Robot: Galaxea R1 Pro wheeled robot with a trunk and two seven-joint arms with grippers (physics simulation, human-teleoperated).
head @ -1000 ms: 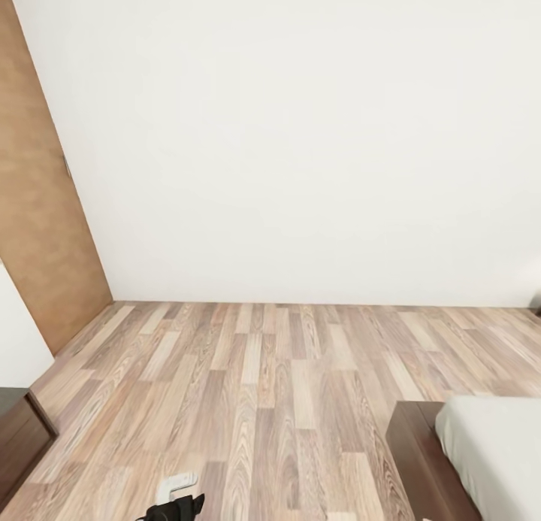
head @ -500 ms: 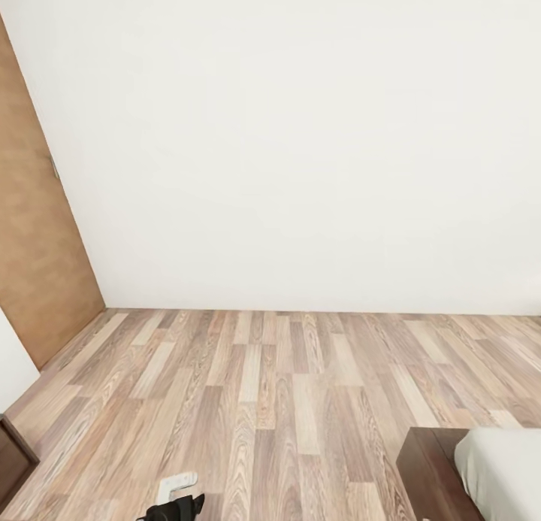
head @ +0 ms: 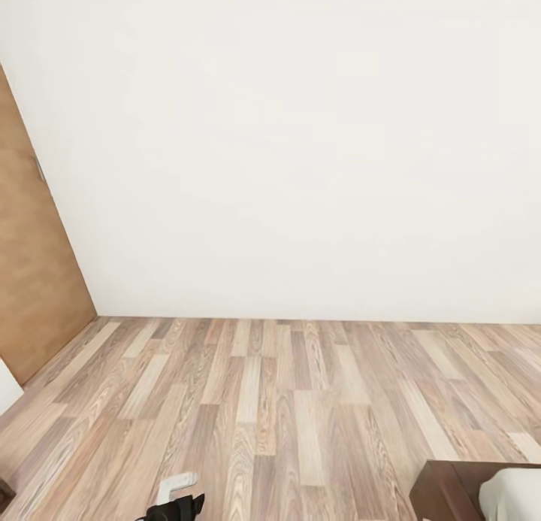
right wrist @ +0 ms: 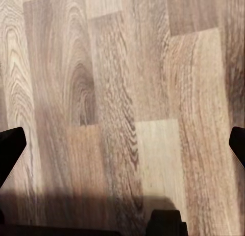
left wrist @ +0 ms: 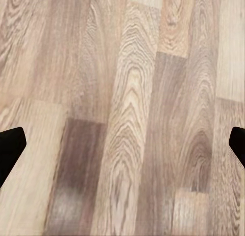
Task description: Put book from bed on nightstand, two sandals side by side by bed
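A plain white wall [head: 300, 145] is taking up most of the head view, meeting a light wood-plank floor [head: 285, 408] that is running toward the robot. A brown wooden door [head: 30, 280] is standing at the left edge. At the lower right corner, the dark brown platform corner of the bed [head: 447, 491] with its off-white mattress [head: 515, 495] is showing. The left gripper [left wrist: 122, 144] and the right gripper [right wrist: 122, 144] are both hanging over bare planks with their black fingertips [left wrist: 10, 146] spread wide apart, gripping nothing
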